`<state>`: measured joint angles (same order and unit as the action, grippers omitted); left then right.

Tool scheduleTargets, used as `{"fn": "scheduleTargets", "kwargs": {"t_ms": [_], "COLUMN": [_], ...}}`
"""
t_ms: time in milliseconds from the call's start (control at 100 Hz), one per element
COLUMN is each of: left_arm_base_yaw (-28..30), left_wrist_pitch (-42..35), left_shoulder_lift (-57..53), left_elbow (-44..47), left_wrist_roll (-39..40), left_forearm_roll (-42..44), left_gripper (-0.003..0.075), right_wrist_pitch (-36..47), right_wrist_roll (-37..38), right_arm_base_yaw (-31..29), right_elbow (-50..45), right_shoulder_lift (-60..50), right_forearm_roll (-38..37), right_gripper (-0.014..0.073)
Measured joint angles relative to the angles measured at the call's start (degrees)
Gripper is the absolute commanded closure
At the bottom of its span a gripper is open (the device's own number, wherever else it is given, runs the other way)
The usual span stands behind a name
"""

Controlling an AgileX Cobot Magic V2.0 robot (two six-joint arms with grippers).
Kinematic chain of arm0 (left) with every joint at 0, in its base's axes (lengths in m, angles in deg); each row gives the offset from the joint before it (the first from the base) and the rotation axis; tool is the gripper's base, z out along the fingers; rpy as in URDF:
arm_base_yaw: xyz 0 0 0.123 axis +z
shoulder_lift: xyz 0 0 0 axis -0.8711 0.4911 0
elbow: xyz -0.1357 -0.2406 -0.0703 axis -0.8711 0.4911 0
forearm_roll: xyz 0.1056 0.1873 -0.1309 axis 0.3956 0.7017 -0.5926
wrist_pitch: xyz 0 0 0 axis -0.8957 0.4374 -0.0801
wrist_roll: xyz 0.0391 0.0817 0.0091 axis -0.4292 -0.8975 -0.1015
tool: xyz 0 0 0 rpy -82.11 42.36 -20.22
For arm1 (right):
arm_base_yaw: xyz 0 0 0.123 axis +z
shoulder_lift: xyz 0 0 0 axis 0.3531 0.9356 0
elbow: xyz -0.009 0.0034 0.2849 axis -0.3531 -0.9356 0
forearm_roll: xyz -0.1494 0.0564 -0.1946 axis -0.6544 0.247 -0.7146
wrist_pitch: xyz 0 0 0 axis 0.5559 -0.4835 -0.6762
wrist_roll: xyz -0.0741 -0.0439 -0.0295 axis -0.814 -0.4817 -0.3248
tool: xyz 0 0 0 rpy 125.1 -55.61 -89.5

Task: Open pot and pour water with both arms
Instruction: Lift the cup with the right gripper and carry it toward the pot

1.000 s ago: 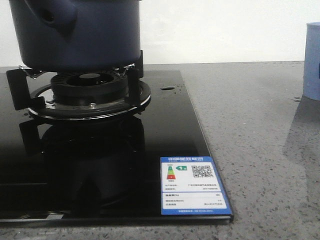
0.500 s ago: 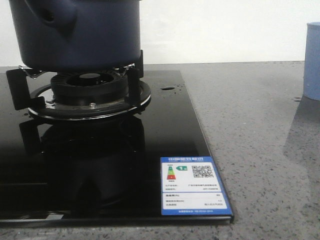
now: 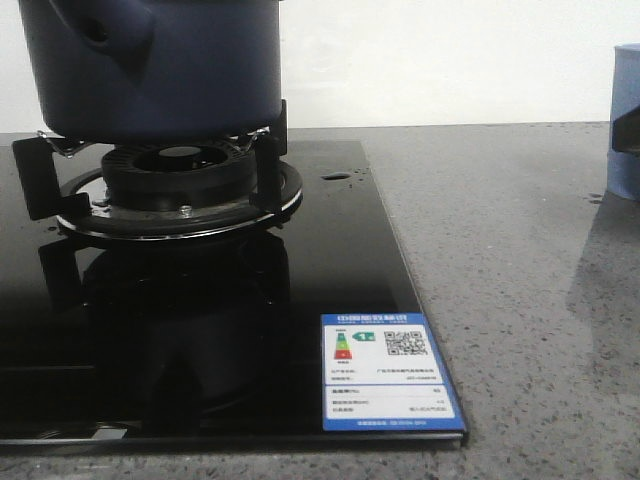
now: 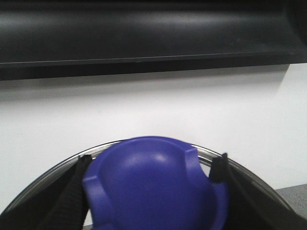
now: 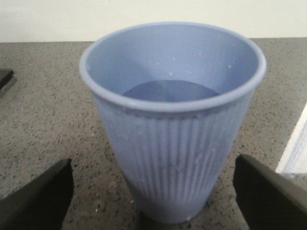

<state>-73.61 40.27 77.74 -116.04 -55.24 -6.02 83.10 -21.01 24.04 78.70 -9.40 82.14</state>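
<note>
The dark navy pot (image 3: pixel 170 70) stands on the burner's supports at the far left, its stubby handle (image 3: pixel 110 35) towards me; its top is cut off in the front view. In the left wrist view my left gripper (image 4: pixel 151 165) is shut on the lid's blue knob (image 4: pixel 153 191), a black finger on each side, and the lid's metal rim (image 4: pixel 53 175) shows behind. A light-blue ribbed cup (image 5: pixel 177 143) holding water (image 5: pixel 168 91) stands on the counter between the wide-open fingers of my right gripper (image 5: pixel 156 201). In the front view the cup (image 3: pixel 625 100) sits at the right edge.
A black glass cooktop (image 3: pixel 330 260) carries the gas burner (image 3: pixel 180 180), a blue energy label (image 3: pixel 385 370) and a water drop (image 3: pixel 337 177). Grey speckled counter (image 3: pixel 520 280) runs to the right. A black range hood (image 4: pixel 144 33) hangs above the white wall.
A dark part of my right gripper has come into the front view at the right edge, beside the cup. The pot and cup have not moved.
</note>
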Motion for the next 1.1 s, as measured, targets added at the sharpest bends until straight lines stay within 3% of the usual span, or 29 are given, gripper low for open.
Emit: {"fn": "scheduleTargets", "kwargs": {"t_ms": [250, 540, 790, 1100], "left_arm_base_yaw": [0.0, 0.0, 0.0, 0.0], "left_wrist_pitch": [0.0, 0.0, 0.0, 0.0], "left_shoulder_lift": [0.0, 0.0, 0.0, 0.0], "left_elbow": [0.0, 0.0, 0.0, 0.0], "left_wrist_roll": [0.0, 0.0, 0.0, 0.0], "left_forearm_roll": [0.09, 0.09, 0.12, 0.12], "left_gripper": [0.036, 0.036, 0.036, 0.036], "right_wrist_pitch": [8.56, 10.25, 9.22, 9.09], "right_wrist_roll": [0.0, -0.03, -0.13, -0.12], "right_arm_base_yaw": [0.0, 0.0, 0.0, 0.0], "right_elbow": [0.0, 2.15, 3.22, 3.33], "right_shoulder_lift": [5.88, 8.84, 8.84, 8.84], "right_forearm_roll": [1.13, 1.57, 1.76, 1.76], "right_gripper": [-0.0005, 0.0001, 0.0214, 0.0223]}}
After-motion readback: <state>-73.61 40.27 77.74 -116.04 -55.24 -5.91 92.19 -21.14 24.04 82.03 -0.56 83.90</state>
